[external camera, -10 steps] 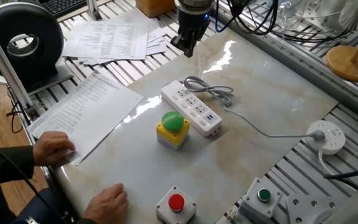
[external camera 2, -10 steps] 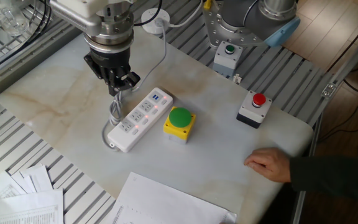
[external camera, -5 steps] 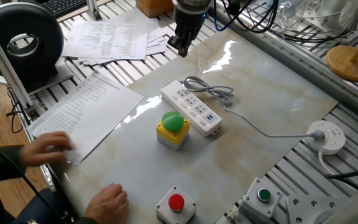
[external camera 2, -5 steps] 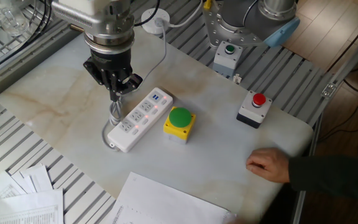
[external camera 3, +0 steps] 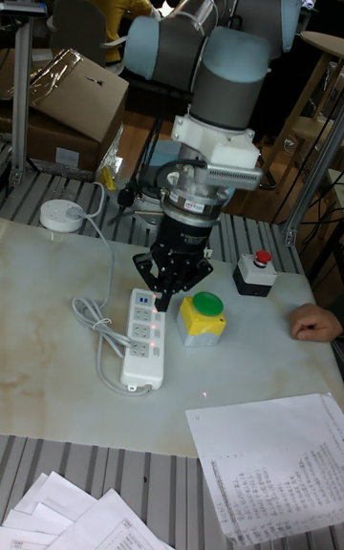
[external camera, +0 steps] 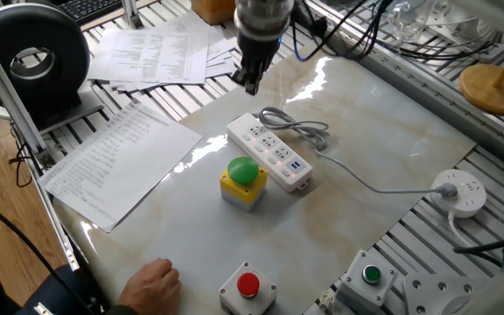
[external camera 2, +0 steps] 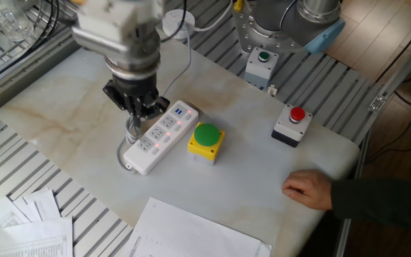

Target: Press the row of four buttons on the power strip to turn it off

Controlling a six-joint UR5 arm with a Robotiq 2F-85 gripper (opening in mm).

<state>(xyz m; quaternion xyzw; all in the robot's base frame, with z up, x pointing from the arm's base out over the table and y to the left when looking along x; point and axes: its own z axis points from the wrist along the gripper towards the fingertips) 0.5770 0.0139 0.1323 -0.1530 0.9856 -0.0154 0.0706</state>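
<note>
We counted one power strip (external camera 2: pixel 160 137) below the fingers (external camera 3: pixel 164 300), which were shut.

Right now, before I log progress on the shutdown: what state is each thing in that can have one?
power strip: on, red lights glowing.
row of four buttons: lit, not yet switched off.
hand: poised above the strip, touching nothing; shut.
grey cord: partly coiled beside the strip, running to the round socket puck.
green dome button: untouched.
</note>
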